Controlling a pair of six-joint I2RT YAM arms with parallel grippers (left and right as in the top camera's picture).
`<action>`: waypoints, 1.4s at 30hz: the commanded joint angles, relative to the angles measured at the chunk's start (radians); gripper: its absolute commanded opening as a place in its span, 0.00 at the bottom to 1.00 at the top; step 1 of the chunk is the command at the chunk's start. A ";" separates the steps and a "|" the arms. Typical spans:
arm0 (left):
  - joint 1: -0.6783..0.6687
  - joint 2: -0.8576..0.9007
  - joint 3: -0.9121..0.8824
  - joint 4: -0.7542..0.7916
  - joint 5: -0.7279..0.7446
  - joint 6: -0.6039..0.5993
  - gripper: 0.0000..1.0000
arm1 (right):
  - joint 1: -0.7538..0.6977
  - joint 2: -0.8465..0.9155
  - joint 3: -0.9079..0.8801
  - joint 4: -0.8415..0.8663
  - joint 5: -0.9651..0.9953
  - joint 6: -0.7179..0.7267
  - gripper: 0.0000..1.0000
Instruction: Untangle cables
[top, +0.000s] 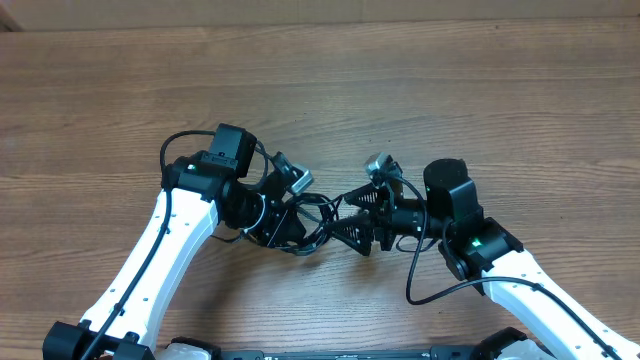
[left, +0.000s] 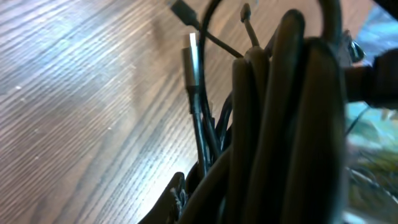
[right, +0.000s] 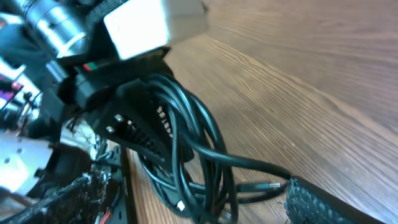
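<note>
The cables (top: 316, 212) are a small coil of thin black cords between my two grippers near the table's front middle. My left gripper (top: 283, 225) is shut on the coil. In the left wrist view the bundle (left: 280, 124) fills the right side, a metal-tipped plug (left: 191, 56) points up from it, and only one finger (left: 177, 198) shows. My right gripper (top: 353, 217) is open, with its fingers spread on either side of the coil's right end. In the right wrist view the coil (right: 186, 149) hangs from the left gripper's jaws, and a plug end (right: 268, 186) lies by my right finger (right: 323, 205).
The wooden table (top: 450, 90) stretches bare behind and to both sides. The thicker black arm wires loop by the left wrist (top: 175, 145) and under the right wrist (top: 415, 285). The table's front edge runs just below the arms.
</note>
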 joint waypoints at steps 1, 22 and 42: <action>0.003 -0.010 0.026 -0.037 0.064 0.099 0.04 | 0.003 -0.003 0.003 0.034 -0.071 -0.106 0.89; 0.003 -0.010 0.027 -0.118 0.096 0.190 0.04 | 0.003 -0.002 0.003 0.027 -0.035 -0.214 0.38; 0.003 -0.011 0.029 -0.121 0.259 0.265 0.04 | 0.003 -0.002 0.003 -0.053 0.498 0.023 0.22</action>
